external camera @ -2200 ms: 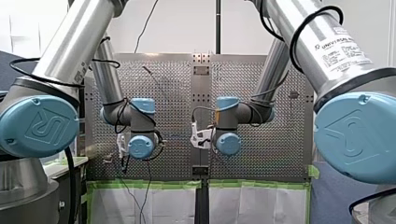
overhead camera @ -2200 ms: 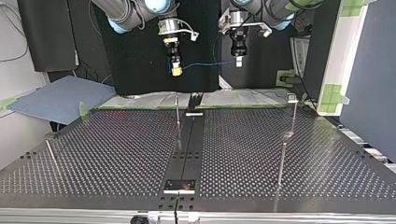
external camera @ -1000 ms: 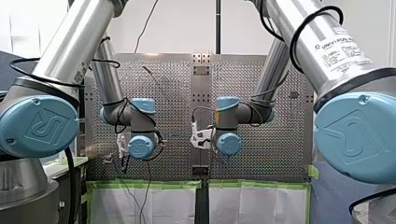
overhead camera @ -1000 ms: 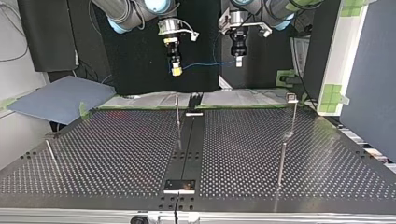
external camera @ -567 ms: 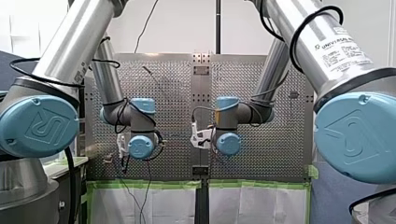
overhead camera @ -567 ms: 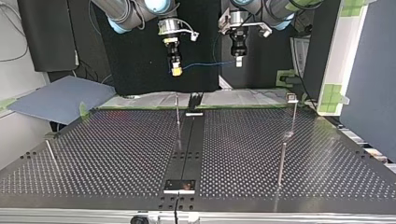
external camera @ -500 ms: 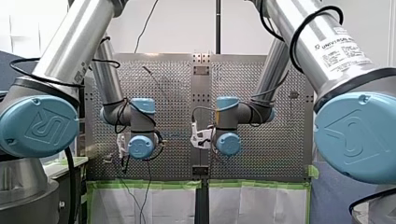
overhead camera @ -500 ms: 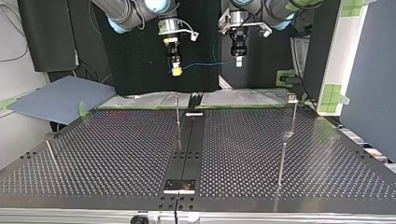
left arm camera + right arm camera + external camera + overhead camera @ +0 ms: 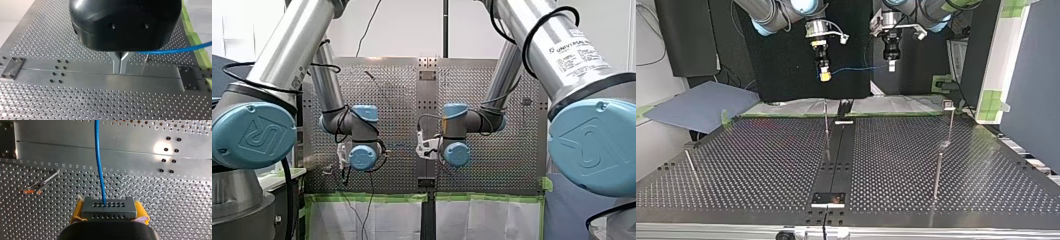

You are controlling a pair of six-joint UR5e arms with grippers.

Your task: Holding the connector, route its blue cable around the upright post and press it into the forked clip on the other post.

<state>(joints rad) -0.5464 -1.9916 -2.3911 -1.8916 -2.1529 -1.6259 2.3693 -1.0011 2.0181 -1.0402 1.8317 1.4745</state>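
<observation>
Early in the task, by the look of things. Done so far: connector [image 9: 109,207] gripped, blue cable [image 9: 99,165] held aloft, strung nearly level between the two end effectors, high over the far part of the worktop [image 9: 761,165] in the top view. Left to do, as judged: all of the routing. No bend yet round the upright post [image 9: 826,127], standing bare near the far middle of the worktop. Nothing seated in the forked clip [image 9: 948,104] atop the thin post at the top view's far right. No contact between cable and either post.

My right end effector [image 9: 824,76], at the top view's left: yellow pads [image 9: 76,213] closed onto the two ends of the grey connector, pinching it squarely, cable running straight out of its holed face and away.

My left end effector [image 9: 891,67], at the top view's right: metal fingers [image 9: 115,65] pressed together, no gap showing, seemingly nipping the cable, with the free length leaving sideways toward the green tape [image 9: 193,37] at the worktop's edge. Nothing else touched by either.
</observation>
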